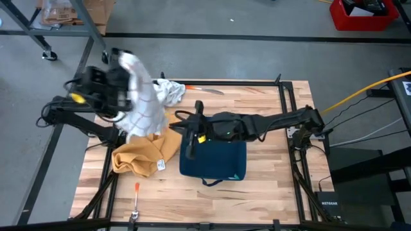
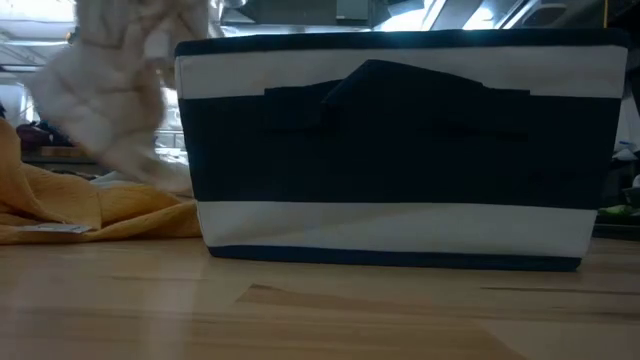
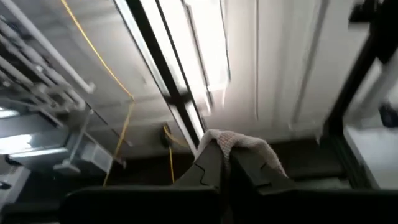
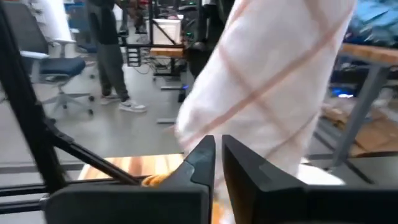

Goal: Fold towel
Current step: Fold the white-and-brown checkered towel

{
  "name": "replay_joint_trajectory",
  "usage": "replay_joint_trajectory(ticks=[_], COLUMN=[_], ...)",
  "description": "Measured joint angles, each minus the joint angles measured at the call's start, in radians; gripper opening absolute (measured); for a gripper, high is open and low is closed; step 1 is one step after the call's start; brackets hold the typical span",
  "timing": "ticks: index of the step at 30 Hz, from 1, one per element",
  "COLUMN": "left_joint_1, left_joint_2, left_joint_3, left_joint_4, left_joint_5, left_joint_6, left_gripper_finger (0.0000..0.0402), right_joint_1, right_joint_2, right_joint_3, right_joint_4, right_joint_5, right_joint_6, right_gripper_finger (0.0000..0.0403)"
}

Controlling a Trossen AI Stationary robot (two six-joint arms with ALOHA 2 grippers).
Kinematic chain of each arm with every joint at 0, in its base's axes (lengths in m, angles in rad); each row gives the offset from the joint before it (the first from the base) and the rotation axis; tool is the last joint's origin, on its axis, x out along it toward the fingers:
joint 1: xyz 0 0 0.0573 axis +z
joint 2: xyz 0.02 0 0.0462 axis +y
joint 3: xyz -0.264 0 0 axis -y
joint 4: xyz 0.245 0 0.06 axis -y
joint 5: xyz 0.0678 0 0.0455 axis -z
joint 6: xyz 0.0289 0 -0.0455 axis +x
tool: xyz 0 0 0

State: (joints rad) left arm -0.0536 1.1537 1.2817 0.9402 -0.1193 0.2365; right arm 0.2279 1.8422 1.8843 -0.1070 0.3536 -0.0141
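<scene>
A white towel with thin orange grid lines (image 1: 142, 106) hangs from my raised left gripper (image 1: 121, 65) over the table's left part; its lower end reaches down to a mustard-yellow towel (image 1: 142, 155) that lies crumpled on the wood. In the low view the white towel (image 2: 110, 95) hangs blurred above the yellow one (image 2: 70, 212). My left gripper (image 3: 225, 163) is shut on white cloth. My right gripper (image 1: 191, 151) hovers over the left edge of a dark blue bin (image 1: 215, 160); its fingers (image 4: 217, 146) are shut on nothing, and the hanging towel (image 4: 273, 81) is just beyond them. My left gripper pinches a bunched bit of the white towel (image 3: 231, 142) between its two fingertips, with the fingers pointing upward. The cloth drapes over the fingertips, and the rest of the towel hangs slack below the gripper; whether its lower end (image 1: 146, 130) touches the yellow towel I cannot tell.
A blue-and-white striped fabric bin (image 2: 390, 150) stands at the table's middle. Another crumpled white cloth (image 1: 171, 92) lies at the far left. An orange-handled tool (image 1: 137, 190) lies by the near edge, and another thin tool (image 1: 205, 89) at the far edge. Bare wood (image 1: 270, 102) on the right.
</scene>
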Motion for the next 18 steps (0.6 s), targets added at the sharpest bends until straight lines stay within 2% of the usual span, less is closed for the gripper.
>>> replay_joint_trajectory(ticks=[4,9,14,18], left_joint_1=[0.0,0.009,0.032,0.054], left_joint_2=[0.079,0.11,0.11,0.106], left_joint_3=[0.06,0.094,0.094,0.094], left_joint_4=[-0.074,-0.119,-0.148,-0.141], left_joint_5=[0.036,0.044,0.039,0.039], left_joint_6=[0.069,0.232,0.298,0.296], left_gripper_finger=[0.0,0.0,0.0,0.0], right_joint_1=[0.0,0.0,0.001,0.001], right_joint_2=[-0.009,-0.009,-0.008,-0.008], right_joint_3=[0.0,0.0,0.0,0.0], right_joint_4=[-0.003,-0.065,-0.154,-0.234], right_joint_5=[0.002,0.007,0.088,0.099], right_joint_6=[-0.049,-0.101,-0.104,-0.099], right_gripper_finger=[0.0048,0.0071,0.0115,0.0163])
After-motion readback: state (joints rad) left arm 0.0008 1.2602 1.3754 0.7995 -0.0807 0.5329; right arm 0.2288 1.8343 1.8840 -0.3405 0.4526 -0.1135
